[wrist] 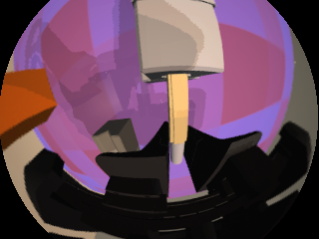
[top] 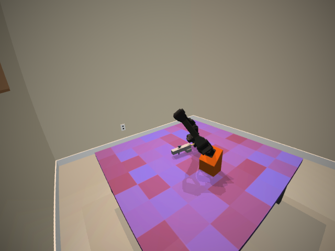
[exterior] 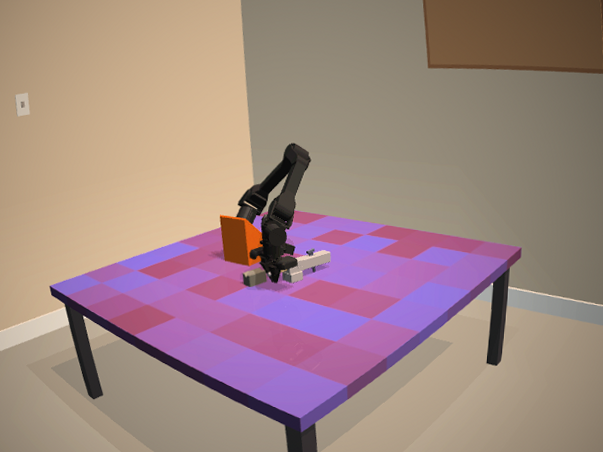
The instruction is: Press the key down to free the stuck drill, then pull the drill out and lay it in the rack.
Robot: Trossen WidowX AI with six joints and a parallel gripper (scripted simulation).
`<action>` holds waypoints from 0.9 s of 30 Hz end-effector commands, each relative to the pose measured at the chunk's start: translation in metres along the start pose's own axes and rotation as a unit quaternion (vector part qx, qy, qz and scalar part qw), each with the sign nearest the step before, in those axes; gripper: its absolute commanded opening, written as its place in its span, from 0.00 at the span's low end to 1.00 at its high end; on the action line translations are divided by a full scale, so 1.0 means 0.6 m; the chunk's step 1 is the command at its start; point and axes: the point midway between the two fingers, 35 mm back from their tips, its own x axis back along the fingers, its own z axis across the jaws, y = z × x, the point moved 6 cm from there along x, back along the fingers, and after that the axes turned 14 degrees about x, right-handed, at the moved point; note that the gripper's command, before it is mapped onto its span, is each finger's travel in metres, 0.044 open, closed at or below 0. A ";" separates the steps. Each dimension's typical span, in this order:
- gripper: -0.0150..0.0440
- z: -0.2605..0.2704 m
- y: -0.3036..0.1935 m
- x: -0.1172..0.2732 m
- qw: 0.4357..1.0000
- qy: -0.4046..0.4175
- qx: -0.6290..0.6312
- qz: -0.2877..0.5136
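The top and exterior views take in the whole desk (top: 189,210) (exterior: 305,365) obliquely from above, well back. The wrist view looks close past the end effector (top: 190,138) (exterior: 274,278) (wrist: 177,149).
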 end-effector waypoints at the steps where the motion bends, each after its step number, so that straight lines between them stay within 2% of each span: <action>1: 0.25 0.001 0.000 0.003 1.000 -0.002 0.000 -0.001; 27: 0.25 0.003 -0.005 0.007 1.000 -0.002 0.000 0.000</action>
